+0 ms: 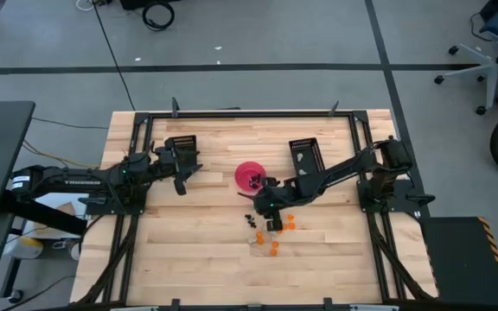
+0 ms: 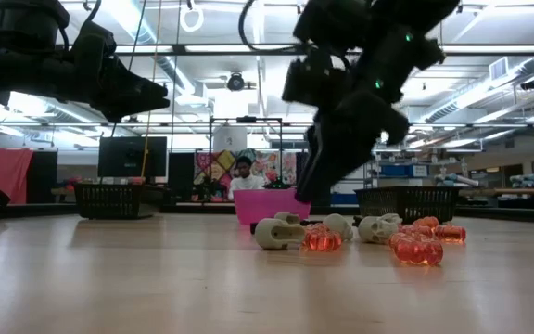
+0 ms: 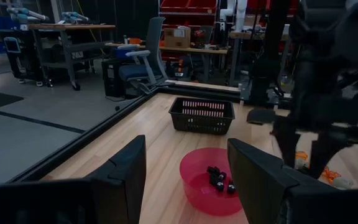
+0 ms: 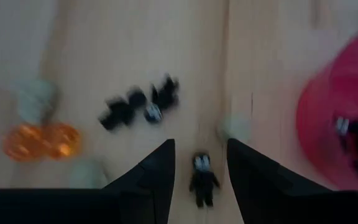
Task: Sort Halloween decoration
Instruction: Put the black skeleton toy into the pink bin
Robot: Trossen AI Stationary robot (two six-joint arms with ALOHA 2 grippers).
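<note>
The Halloween trinkets lie loose on the table in front of the pink bowl [image 1: 250,175]: black ones [image 4: 135,106], orange ones [image 1: 288,222] and whitish skulls [image 2: 276,232]. A few black ones lie in the bowl [image 3: 219,180]. My right gripper [image 4: 199,146] is open and points down just above the table. One black trinket [image 4: 202,177] lies between its fingers, untouched. In the high view this gripper [image 1: 266,212] is over the pile. My left gripper [image 1: 182,177] is open and empty, in the air left of the bowl, and it also shows in its own wrist view [image 3: 187,142].
Two black mesh trays stand at the back, one far left of the bowl [image 1: 181,145] and one far right of it [image 1: 304,151]. Bare wood lies toward the near edge. A person sits in the room beyond the table [image 2: 244,176].
</note>
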